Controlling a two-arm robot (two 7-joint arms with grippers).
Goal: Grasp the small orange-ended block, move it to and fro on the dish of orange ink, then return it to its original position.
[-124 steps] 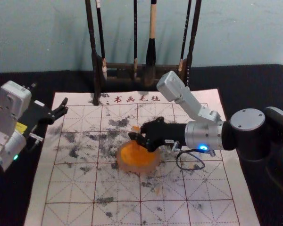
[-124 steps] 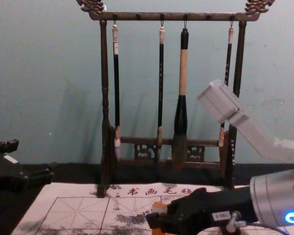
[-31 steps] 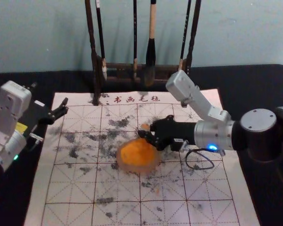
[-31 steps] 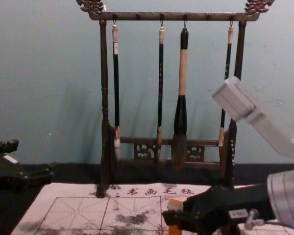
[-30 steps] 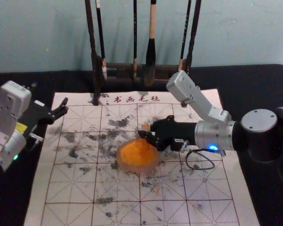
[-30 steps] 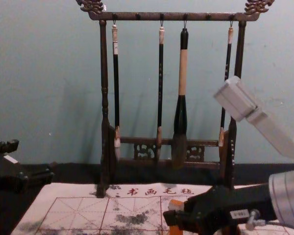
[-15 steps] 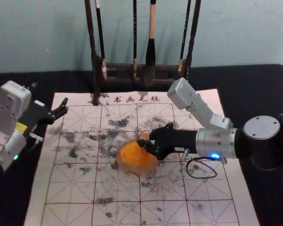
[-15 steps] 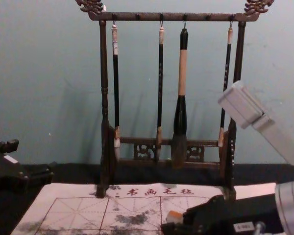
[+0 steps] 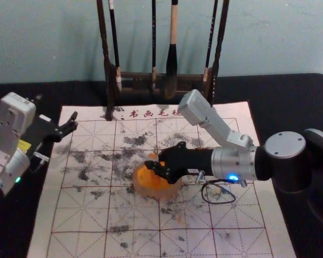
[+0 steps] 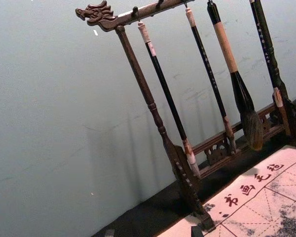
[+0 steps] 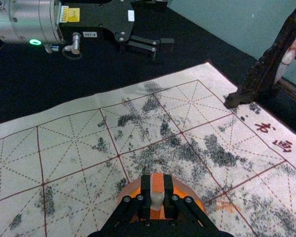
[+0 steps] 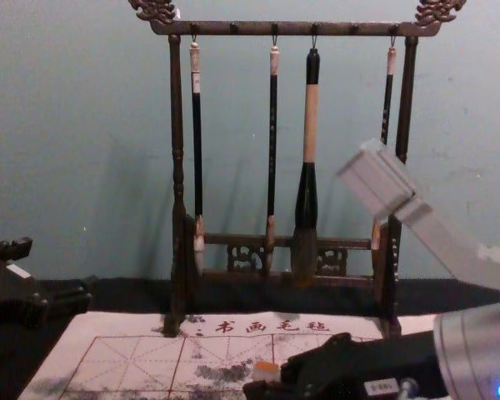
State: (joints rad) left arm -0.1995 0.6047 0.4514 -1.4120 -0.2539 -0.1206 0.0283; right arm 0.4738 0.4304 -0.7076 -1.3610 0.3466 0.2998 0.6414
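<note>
Gripping the small block (image 11: 157,183), the right claw (image 9: 155,161) reaches in from the robot's right side, over the dish (image 9: 140,190) of orange ink (image 9: 151,181). Its two black fingers press the block from either side, as the right wrist view shows plainly. In the chest view the block stands up at the tip of that claw, with an orange top and a pale part just beneath. In the head view it is over the far part of the dish; whether its lower end touches the ink I cannot tell. The round dish has a pale, pinkish rim and sits on the white gridded mat (image 9: 81,209), which is marked with dark smudges and has a row of red characters along its far edge. Off to the robot's left, the left claw (image 9: 74,120) is parked near the mat's far left corner, its fingers spread wide around nothing. Beyond the mat, on the black-covered counter (image 9: 290,102), a dark carved wooden rack (image 12: 233,27) has four brushes hanging from it, the thickest (image 12: 312,125) in light wood and black.
</note>
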